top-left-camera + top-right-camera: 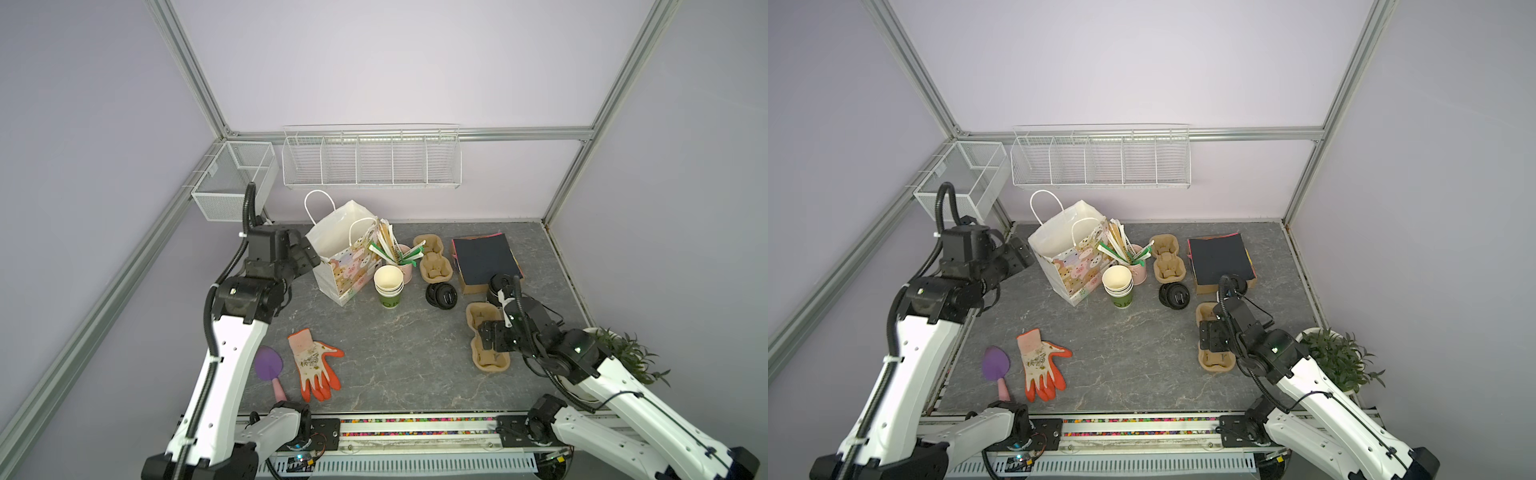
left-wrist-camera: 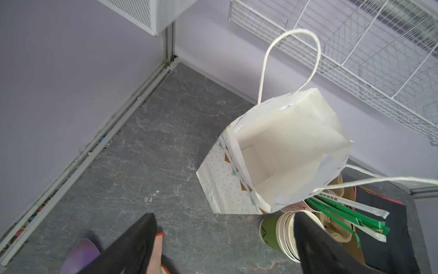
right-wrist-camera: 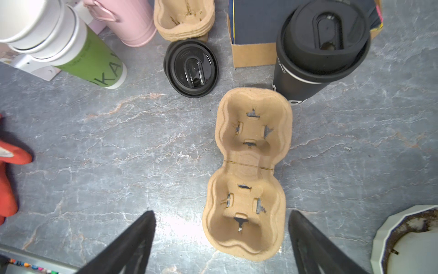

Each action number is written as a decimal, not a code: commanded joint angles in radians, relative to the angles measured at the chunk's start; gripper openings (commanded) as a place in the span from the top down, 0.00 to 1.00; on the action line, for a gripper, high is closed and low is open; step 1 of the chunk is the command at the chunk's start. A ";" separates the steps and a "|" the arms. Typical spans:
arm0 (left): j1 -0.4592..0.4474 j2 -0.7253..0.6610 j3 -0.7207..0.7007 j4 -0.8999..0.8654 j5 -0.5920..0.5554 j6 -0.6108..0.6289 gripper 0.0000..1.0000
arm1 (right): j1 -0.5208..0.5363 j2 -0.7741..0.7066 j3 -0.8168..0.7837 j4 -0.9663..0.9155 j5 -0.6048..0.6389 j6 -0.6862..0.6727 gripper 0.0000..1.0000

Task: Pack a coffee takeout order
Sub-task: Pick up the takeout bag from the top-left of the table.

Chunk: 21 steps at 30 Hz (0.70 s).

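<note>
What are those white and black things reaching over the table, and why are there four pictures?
They are two robot arms. Two pictures look down from a camera overhead and show almost the same thing. The other two come from small cameras on the arms' wrists.

The left fingers are open near an open paper bag. The right fingers are open over an empty brown two-cup carrier, and a black lidded cup stands next to it. Neither arm holds anything.

Also on the grey table are stacked cream cups, loose black lids, an orange glove, a purple trowel and a potted plant.
</note>
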 commanded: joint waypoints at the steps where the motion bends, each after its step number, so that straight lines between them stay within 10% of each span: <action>1: 0.007 0.089 0.083 -0.030 0.102 -0.029 0.11 | 0.012 -0.047 0.023 -0.036 0.009 -0.003 0.12; 21: 0.007 0.340 0.156 -0.073 0.051 -0.034 0.44 | 0.046 -0.076 0.005 -0.023 0.002 -0.004 0.12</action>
